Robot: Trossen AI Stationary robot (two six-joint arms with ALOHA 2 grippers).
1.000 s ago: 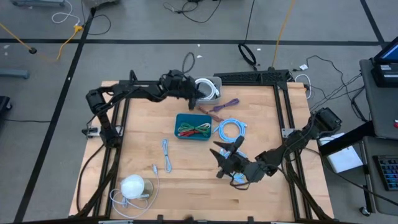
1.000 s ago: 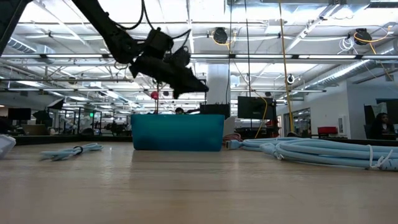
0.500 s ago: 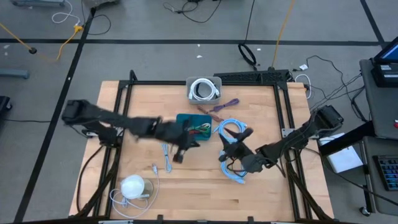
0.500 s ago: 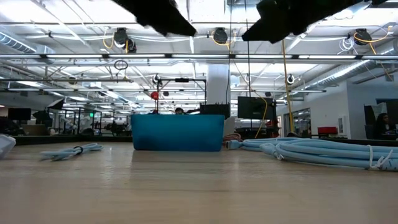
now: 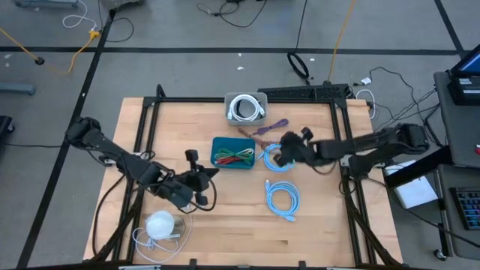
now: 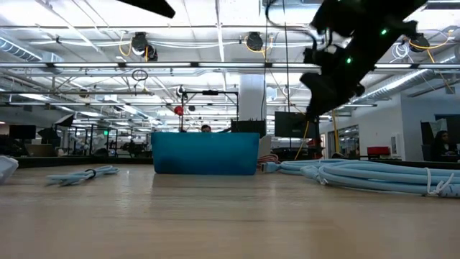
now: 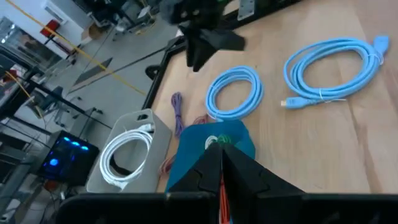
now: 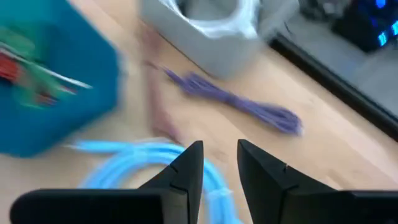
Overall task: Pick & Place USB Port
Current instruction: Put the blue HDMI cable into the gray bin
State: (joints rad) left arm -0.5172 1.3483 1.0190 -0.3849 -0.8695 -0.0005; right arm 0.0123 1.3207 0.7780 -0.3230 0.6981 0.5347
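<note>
Left end effector [image 5: 196, 177] is pinched shut on nothing, arm held high near the blue tub. Right end effector [image 5: 289, 146] hovers slightly open over a blue cable [image 5: 277, 157], empty.

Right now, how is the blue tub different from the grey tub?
The square teal-blue plastic tub holds red and green cables; the pale grey plastic tub holds one coiled white cable. The blue tub sits mid-table, while the grey tub sits at the table's far edge. Both are open-topped, upright and rest on the wooden table.
</note>
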